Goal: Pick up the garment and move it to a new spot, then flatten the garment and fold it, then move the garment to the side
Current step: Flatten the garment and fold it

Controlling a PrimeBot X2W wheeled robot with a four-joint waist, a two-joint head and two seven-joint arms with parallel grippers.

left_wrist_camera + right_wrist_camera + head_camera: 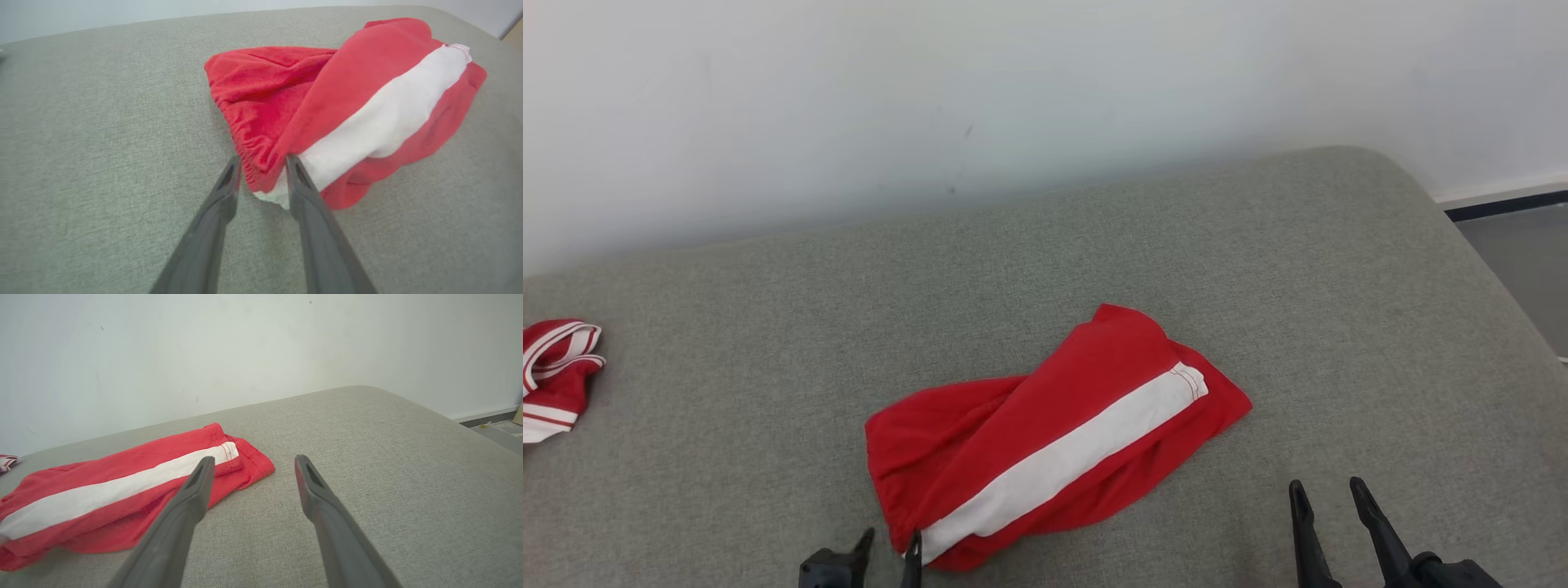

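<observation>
Left gripper (263, 163) straddles garment (327, 94) corner; cushion (1339, 286) spreads wide rightward.

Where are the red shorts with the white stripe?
In the head view the red shorts lie in the middle of the grey cushion, their near corner between the left gripper's fingers, the right gripper apart on their right.

Grey woven upholstered surface (768, 310), its rounded corner at 2 o'clock, carries two items lying directly on it: a red garment with a white stripe (1054, 437), loosely folded just toward 6 o'clock of centre, and a bunched red-and-white striped cloth (556, 376), well apart at 9 o'clock
</observation>
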